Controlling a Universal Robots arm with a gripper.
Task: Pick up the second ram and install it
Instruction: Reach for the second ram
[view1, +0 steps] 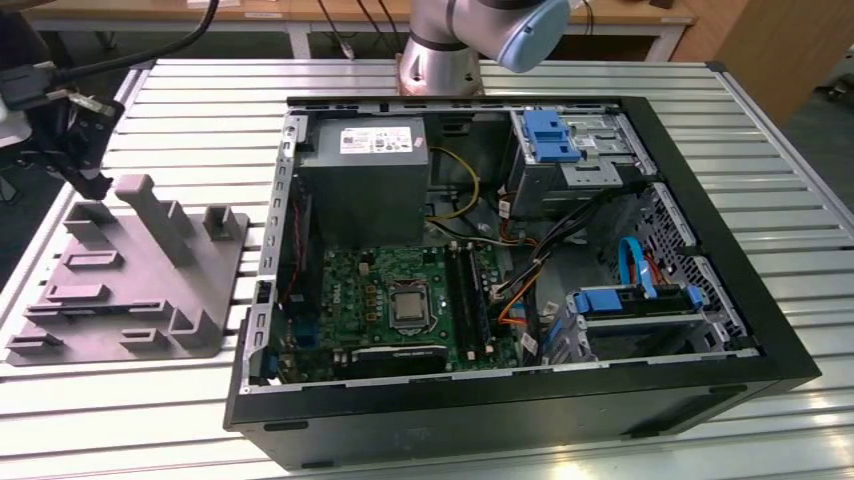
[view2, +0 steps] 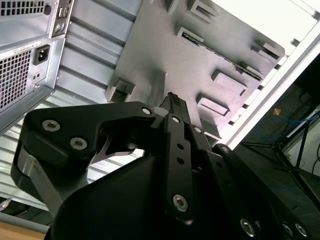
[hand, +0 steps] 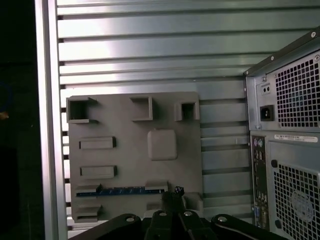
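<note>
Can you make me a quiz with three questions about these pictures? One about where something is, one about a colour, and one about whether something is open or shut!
1. Where does the second ram lie?
A) in the grey holder tray
B) on a chair
C) in a cardboard box

2. What colour is the motherboard?
A) red
B) green
C) yellow

3. How is the computer case?
A) shut tight
B) wrapped in paper
C) open

Answers:
1 A: in the first wrist view the stick stands on its long edge in a slot of the tray.
2 B: in the exterior view the board inside the case is green.
3 C: the side is off, so the motherboard shows.
</note>
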